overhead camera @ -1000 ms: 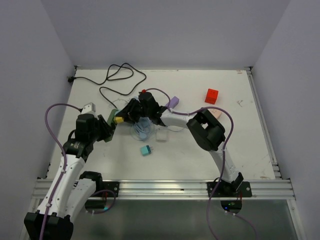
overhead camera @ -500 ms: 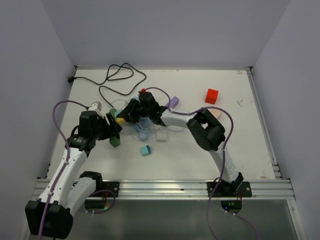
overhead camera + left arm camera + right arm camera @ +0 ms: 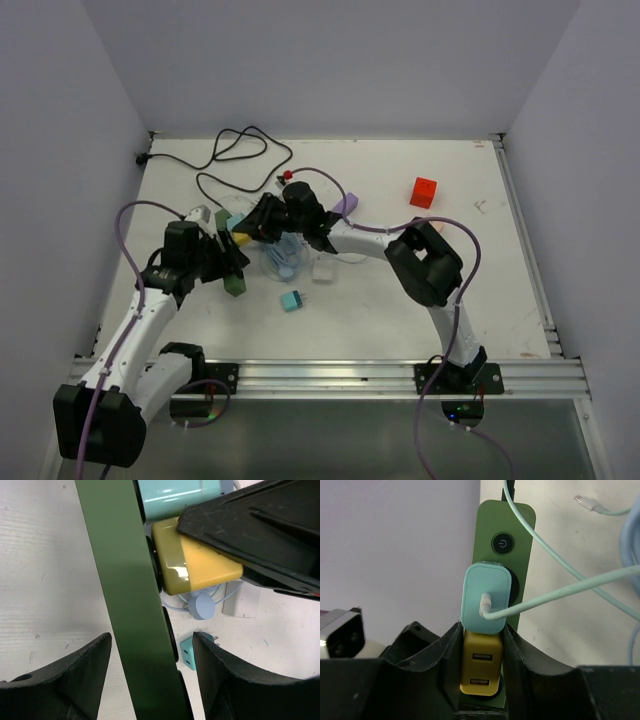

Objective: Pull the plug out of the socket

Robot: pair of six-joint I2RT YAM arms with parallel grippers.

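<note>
Left gripper (image 3: 151,639) has let go since a second ago: jaws released, standing either side of the green power strip (image 3: 127,600). Right gripper (image 3: 481,630) jaws grasp the yellow plug (image 3: 480,667), seated in the strip against a teal plug (image 3: 486,595)

Overhead camera looks down from behind me over the whole table (image 3: 480,280); my wrist cameras crowd the green power strip (image 3: 130,595) and yellow plug (image 3: 481,672), shared by all three.
</note>
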